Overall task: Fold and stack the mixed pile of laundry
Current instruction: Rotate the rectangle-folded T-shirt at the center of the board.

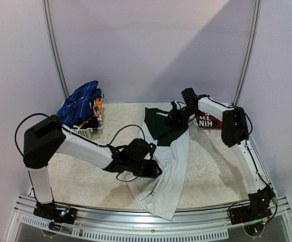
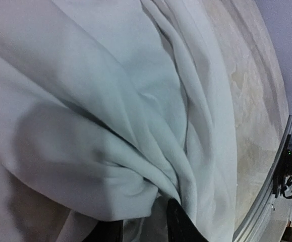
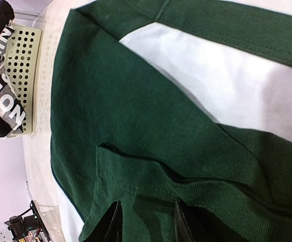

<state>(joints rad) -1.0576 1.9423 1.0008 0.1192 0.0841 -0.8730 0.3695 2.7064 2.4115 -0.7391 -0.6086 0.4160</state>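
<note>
While left pincer [image 2: 144, 227], right pincer [image 3: 147, 222] pinch T-shirt [image 1: 171, 171], basket [image 1: 85, 133] holds blue checked cloth [image 1: 80, 103].

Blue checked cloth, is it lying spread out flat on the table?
No, the blue checked cloth sits bunched on top of the white basket at the back left.

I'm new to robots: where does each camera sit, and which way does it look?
Top: above and behind, looking down on the table; left arm and right arm show.
Left wrist: on the left arm, close on the white T-shirt; fingers at bottom.
Right wrist: on the right arm, close on the T-shirt's green part; fingers at bottom.
Top and right wrist share the basket.
</note>
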